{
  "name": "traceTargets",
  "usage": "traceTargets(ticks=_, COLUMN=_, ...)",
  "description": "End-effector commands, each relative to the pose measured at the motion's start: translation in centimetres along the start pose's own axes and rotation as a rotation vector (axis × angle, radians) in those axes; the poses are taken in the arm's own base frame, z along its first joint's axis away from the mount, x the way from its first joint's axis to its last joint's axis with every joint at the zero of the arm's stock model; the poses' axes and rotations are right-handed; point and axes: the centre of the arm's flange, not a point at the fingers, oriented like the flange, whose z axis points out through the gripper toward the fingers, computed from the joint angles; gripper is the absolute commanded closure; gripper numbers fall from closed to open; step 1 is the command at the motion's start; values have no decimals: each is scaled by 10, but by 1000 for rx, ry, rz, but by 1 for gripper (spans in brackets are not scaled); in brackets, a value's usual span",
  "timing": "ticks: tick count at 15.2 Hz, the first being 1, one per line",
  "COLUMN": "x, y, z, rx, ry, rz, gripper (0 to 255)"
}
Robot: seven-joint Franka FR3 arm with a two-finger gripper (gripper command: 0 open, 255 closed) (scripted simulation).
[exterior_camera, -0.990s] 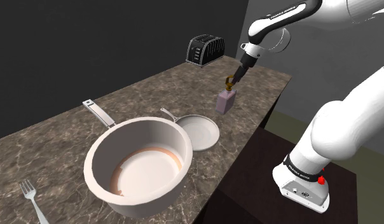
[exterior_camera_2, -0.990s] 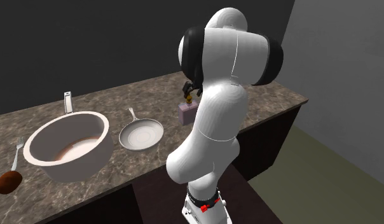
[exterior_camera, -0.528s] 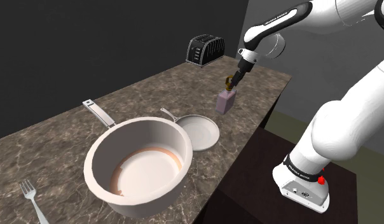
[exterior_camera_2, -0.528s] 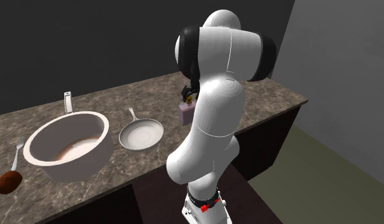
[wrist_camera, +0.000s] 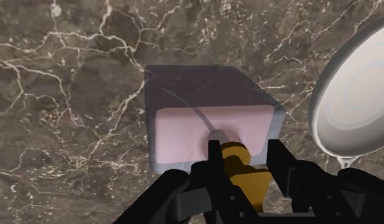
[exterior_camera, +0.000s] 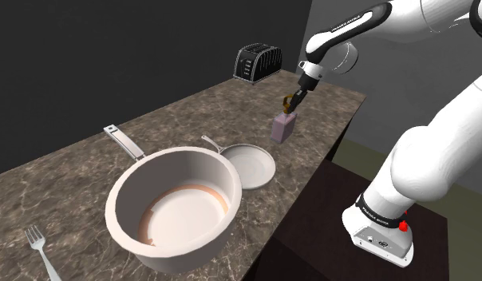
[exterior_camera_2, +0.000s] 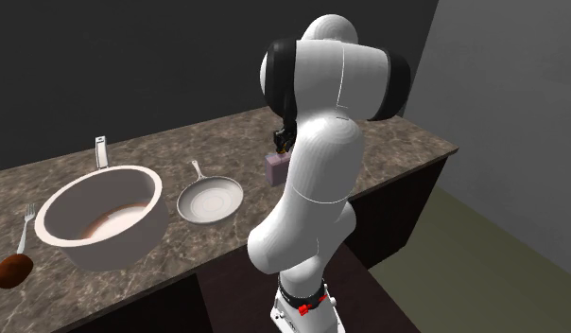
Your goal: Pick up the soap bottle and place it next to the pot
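The soap bottle point(exterior_camera: 284, 126) is a squat pale pink block with a yellow pump, standing upright on the dark marbled counter point(exterior_camera: 64, 180). In the wrist view my gripper point(wrist_camera: 243, 153) is shut on the yellow pump, with the pink body point(wrist_camera: 210, 121) right beneath the fingers. In the shoulder view the gripper point(exterior_camera: 291, 102) comes down onto the bottle's top. The arm partly hides the bottle point(exterior_camera_2: 275, 168) in the second exterior view. The large white pot point(exterior_camera: 183, 211) with a long handle stands well off toward the shoulder view's lower left.
A small white frying pan point(exterior_camera: 251, 165) lies between pot and bottle. A black toaster point(exterior_camera: 258, 61) stands at the counter's far end. A fork point(exterior_camera: 40, 246) and a brown rounded thing point(exterior_camera_2: 11, 271) lie left of the pot. The counter's front edge drops off beside the bottle.
The fingers have come together on the bottle's yellow pump. The arm has lowered a little and then held still; the bottle has not moved.
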Motion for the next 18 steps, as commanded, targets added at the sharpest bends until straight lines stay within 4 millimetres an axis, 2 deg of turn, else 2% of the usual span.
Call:
traceTargets(ticks=1, x=0, y=0, z=0, rx=0, ry=-1, rz=0, gripper=255)
traceTargets(ticks=7, x=0, y=0, z=0, rx=0, ry=-1, rz=0, gripper=255)
traceTargets(ticks=18, x=14, y=-14, z=-54, rx=0, ry=-1, rz=0, gripper=255)
